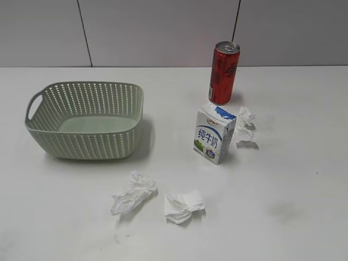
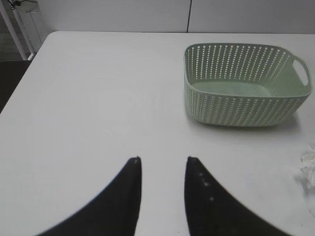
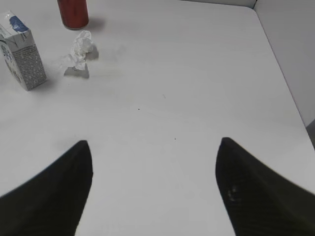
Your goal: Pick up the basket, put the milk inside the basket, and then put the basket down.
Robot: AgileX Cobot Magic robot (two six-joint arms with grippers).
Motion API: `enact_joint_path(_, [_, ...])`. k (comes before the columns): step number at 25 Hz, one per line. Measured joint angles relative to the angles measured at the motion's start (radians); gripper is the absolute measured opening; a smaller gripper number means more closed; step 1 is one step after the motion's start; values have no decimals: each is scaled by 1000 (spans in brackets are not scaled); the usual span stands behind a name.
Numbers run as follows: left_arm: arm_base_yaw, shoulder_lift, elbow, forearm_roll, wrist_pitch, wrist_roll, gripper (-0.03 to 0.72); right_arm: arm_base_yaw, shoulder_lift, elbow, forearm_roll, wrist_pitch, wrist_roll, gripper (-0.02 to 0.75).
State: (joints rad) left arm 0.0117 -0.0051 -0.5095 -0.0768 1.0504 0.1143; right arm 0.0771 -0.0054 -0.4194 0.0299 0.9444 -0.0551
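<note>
The pale green basket stands empty on the white table at the left; it also shows in the left wrist view at the upper right. The milk carton stands upright right of centre, also at the upper left of the right wrist view. Neither gripper shows in the exterior view. My left gripper is open and empty over bare table, well short of the basket. My right gripper is wide open and empty, far from the milk.
A red can stands behind the milk. A crumpled tissue lies right of the milk. Two more tissues lie in front. The table's edge runs along the right.
</note>
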Motion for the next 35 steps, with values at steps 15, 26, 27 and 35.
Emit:
enact_joint_path(15, [0,0,0,0,0,0,236,0,0,0,0,0,0,593])
enact_joint_path(26, [0,0,0,0,0,0,236,0,0,0,1,0,0,592])
enact_joint_path(27, [0,0,0,0,0,0,236,0,0,0,1,0,0,592])
enact_joint_path(35, [0,0,0,-7,0,0,237,0,0,0,1,0,0,592])
